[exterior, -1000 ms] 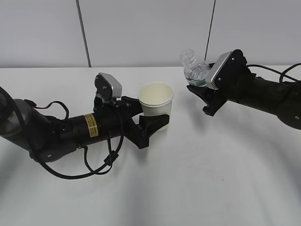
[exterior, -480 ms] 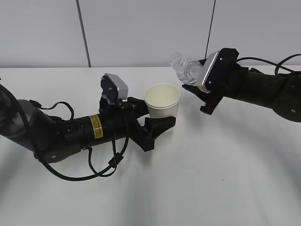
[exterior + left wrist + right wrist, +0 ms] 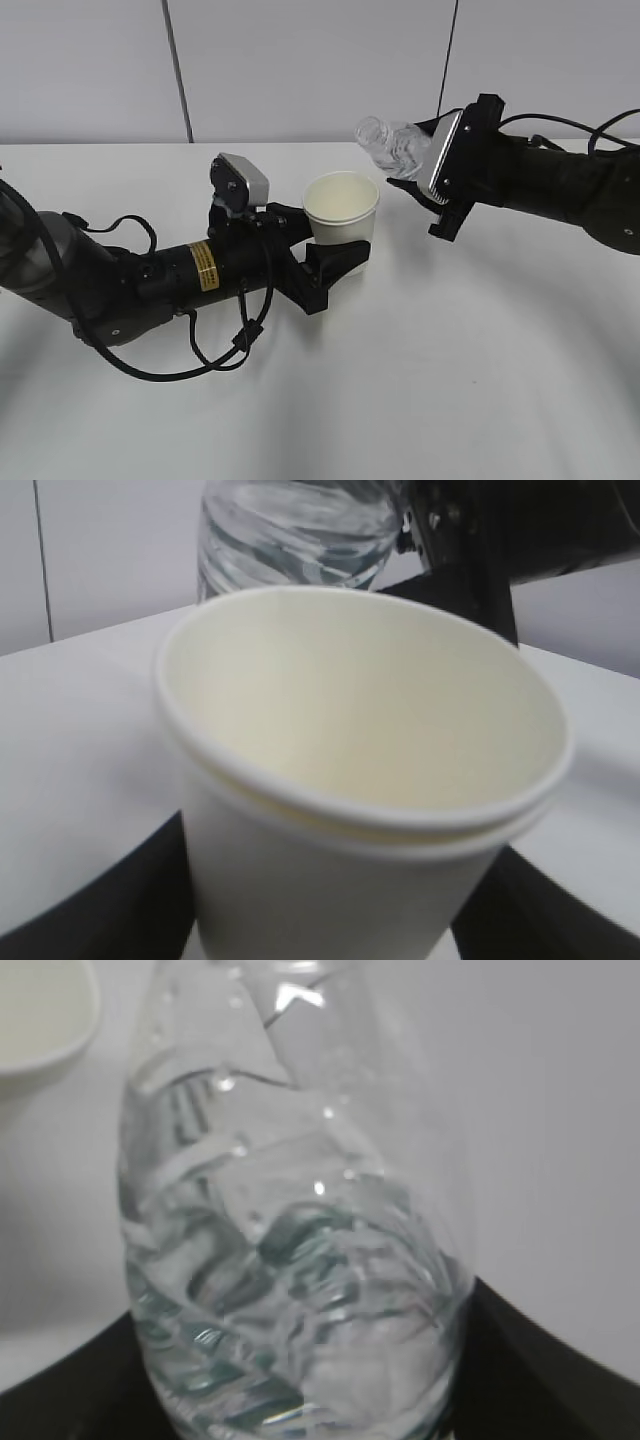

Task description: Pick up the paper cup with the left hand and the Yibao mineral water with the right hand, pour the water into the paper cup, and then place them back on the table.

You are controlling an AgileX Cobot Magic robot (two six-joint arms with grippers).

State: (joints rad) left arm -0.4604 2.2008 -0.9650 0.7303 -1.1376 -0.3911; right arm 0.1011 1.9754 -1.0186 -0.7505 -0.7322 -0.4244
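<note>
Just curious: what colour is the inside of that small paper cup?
Plain cream-white, the small tapered paper cup shows no print inside; clearest in the left wrist view.

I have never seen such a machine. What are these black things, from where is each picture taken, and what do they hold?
These are two robot arms working over a white table. One picture is taken from outside, facing the arms. The other two come from small cameras on the arms' wrists, so each shows, very close, what that arm holds.

The left hand, the arm with the yellow sticker, grips a cream-white paper cup, upright and seemingly empty inside. The right hand grips a clear bottle of Yibao mineral water, uncapped, tilted with its mouth toward the cup. The water lies in the bottle's lower part; none is seen flowing out. Nothing else is seen on the table.
</note>
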